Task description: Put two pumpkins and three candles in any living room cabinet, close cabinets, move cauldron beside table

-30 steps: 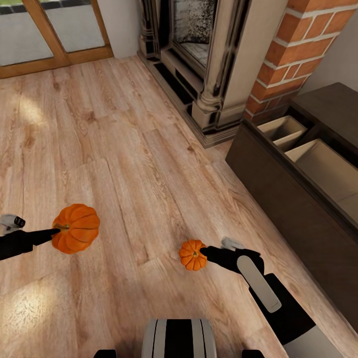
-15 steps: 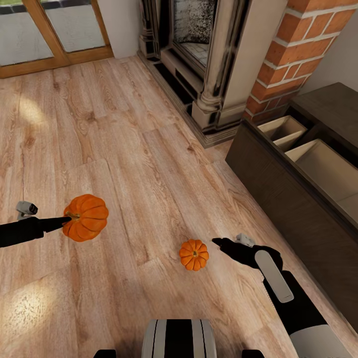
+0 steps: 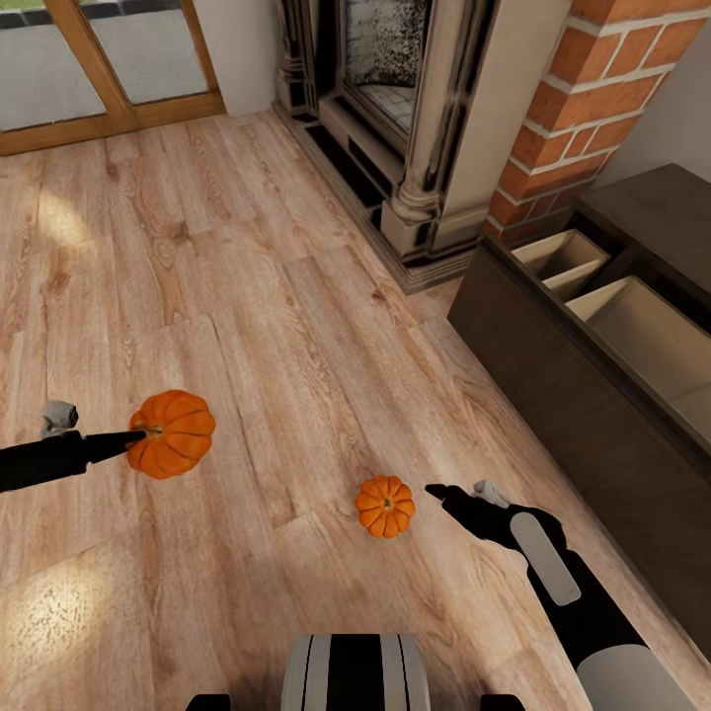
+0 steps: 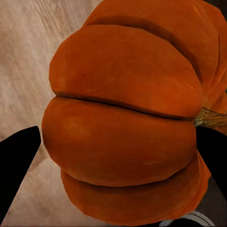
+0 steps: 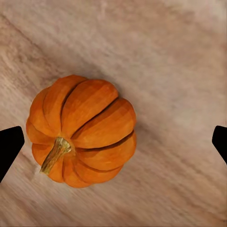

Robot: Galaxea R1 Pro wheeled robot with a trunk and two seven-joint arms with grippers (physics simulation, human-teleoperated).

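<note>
One orange pumpkin [image 3: 173, 433] hangs above the wood floor at the left, with my left gripper [image 3: 136, 435] shut on it. In the left wrist view that pumpkin [image 4: 123, 118] bulges between the two black fingers [image 4: 19, 165]. A smaller-looking pumpkin [image 3: 385, 506] sits on the floor near the middle. My right gripper [image 3: 436, 491] is open just to its right, not touching it. The right wrist view looks down on this pumpkin [image 5: 80, 130], stem up, with the fingertips [image 5: 9, 146] spread wide at both sides. The dark-brown cabinet [image 3: 553, 395] stands at the right with beige compartments open.
An ornate beige-and-black fireplace surround [image 3: 425, 148] and a brick chimney [image 3: 583, 109] stand at the back. Glazed wooden doors [image 3: 99, 69] are at the back left. The robot's base [image 3: 355, 671] shows at the bottom edge.
My right gripper has drawn back to the right from the floor pumpkin, which stayed put. My left gripper moved up and to the right with its pumpkin.
</note>
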